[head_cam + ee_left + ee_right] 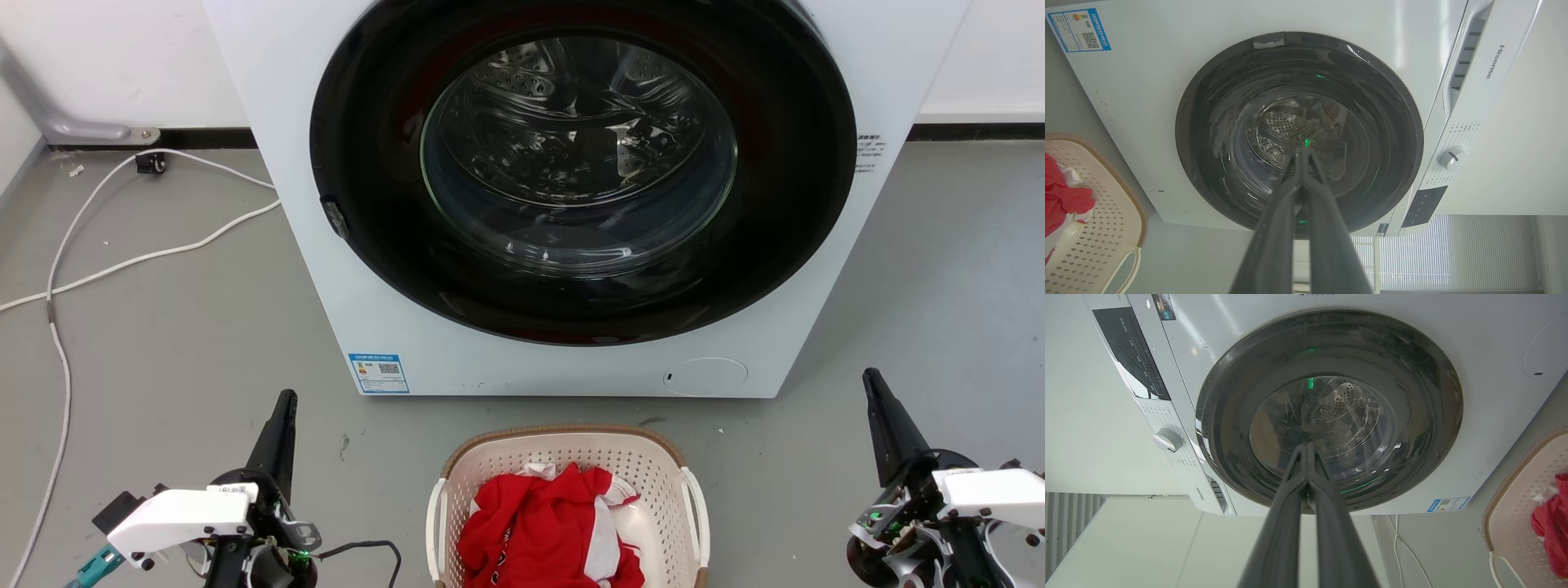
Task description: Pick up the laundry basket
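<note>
The laundry basket sits on the floor at the bottom middle of the head view, in front of the washing machine. It is cream with a brown rim, white side handles and red and white clothes inside. My left gripper is shut and empty, well to the basket's left. My right gripper is shut and empty, well to its right. The left wrist view has the basket at its left edge and the shut left gripper. The right wrist view has the basket at its right edge and the shut right gripper.
A white washing machine with a shut dark round door stands right behind the basket. White cables trail over the grey floor at the left. Open floor lies on both sides of the basket.
</note>
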### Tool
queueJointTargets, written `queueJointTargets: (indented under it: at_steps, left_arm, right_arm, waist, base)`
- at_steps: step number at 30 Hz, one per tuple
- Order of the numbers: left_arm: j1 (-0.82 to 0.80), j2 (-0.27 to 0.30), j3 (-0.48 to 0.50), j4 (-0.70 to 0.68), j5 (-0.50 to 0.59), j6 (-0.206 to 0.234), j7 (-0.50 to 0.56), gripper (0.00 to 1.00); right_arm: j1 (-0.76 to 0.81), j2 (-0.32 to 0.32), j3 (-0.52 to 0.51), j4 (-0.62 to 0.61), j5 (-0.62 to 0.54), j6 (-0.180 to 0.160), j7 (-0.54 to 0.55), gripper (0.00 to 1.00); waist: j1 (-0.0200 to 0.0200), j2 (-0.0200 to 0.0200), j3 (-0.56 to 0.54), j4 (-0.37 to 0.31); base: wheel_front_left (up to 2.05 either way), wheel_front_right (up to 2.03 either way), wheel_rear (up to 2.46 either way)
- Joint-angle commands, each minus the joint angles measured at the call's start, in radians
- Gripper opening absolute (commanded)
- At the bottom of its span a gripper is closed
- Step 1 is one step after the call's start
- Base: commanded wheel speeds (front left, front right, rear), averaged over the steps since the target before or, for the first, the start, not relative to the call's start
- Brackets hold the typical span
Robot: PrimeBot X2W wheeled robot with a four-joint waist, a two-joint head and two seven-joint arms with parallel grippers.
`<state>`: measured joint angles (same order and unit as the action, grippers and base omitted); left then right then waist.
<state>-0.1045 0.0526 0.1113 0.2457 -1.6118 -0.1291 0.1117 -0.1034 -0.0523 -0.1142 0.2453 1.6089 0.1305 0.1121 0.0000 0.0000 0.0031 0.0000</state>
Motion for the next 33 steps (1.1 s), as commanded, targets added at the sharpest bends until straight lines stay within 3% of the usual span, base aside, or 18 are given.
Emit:
queueJointTargets:
  at_steps: [1,19,20,33]
  left_arm:
    - [-0.010,0.000,0.004,0.001,0.004,-0.003,0.003,0.00]
    - [-0.010,-0.001,0.004,0.001,0.005,-0.003,0.004,0.00]
    - [0.002,-0.001,0.000,0.003,0.000,0.000,0.000,1.00]
    - [0.006,-0.002,-0.060,-0.006,0.016,0.000,-0.055,1.00]
  right_arm:
    - [-0.012,0.003,-0.001,0.001,-0.003,0.000,0.003,0.00]
    - [-0.012,0.003,-0.001,0.001,-0.003,0.000,0.003,0.00]
    - [0.002,0.000,0.000,0.002,0.000,0.000,0.000,1.00]
    - [0.026,-0.006,0.033,-0.014,-0.034,0.000,-0.052,1.00]
  waist:
    - [0.0000,0.0000,0.000,0.000]
    - [0.0000,0.0000,0.000,0.000]
    - [0.0000,0.0000,0.000,0.000]
    - [0.0000,0.0000,0.001,-0.001]
  base:
    - [0.00,0.00,0.00]
    - [0.00,0.00,0.00]
    - [0.00,0.00,0.00]
    - [0.00,0.00,0.00]
